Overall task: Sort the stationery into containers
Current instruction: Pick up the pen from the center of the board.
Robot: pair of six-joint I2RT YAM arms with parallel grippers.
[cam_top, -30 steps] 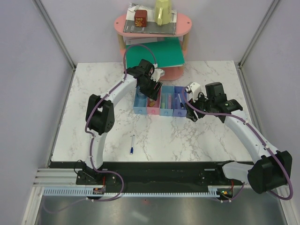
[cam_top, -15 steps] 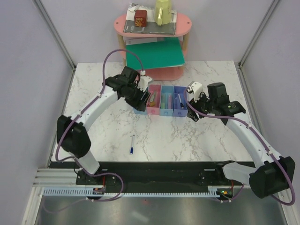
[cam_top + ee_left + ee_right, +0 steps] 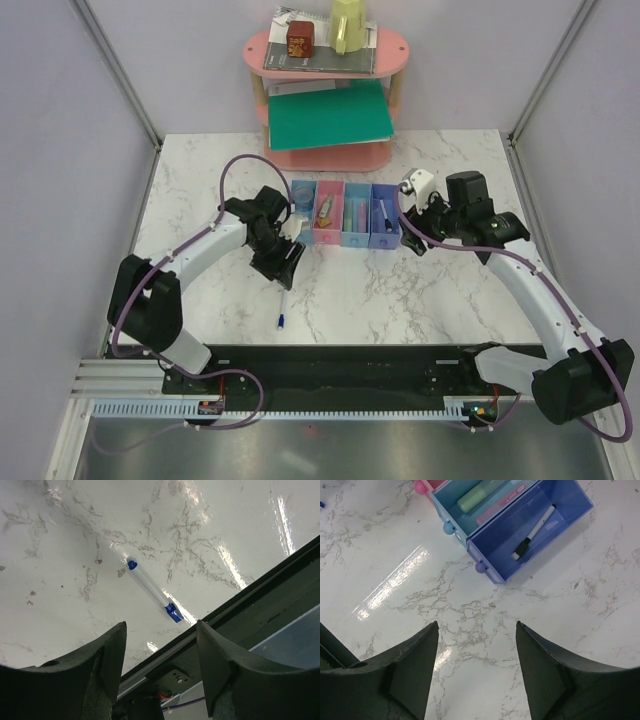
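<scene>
- white pen lies loose on table, near edge; only stationery seen outside the trays
- left gripper has jaws apart and empty, poised over white pen, not touching it
- right gripper has jaws apart and empty, hovering just beside violet tray
- violet tray holds black-capped pen
- blue tray holds green marker and pink marker, side by side
- pink tray holds tan item, probably the eraser
- light blue tray holds clear round thing, probably tape; too small to be sure
- progress, judged: five in trays, white pen left; nearly done
- writing: print on pink marker is unreadable; nothing else legible
</scene>
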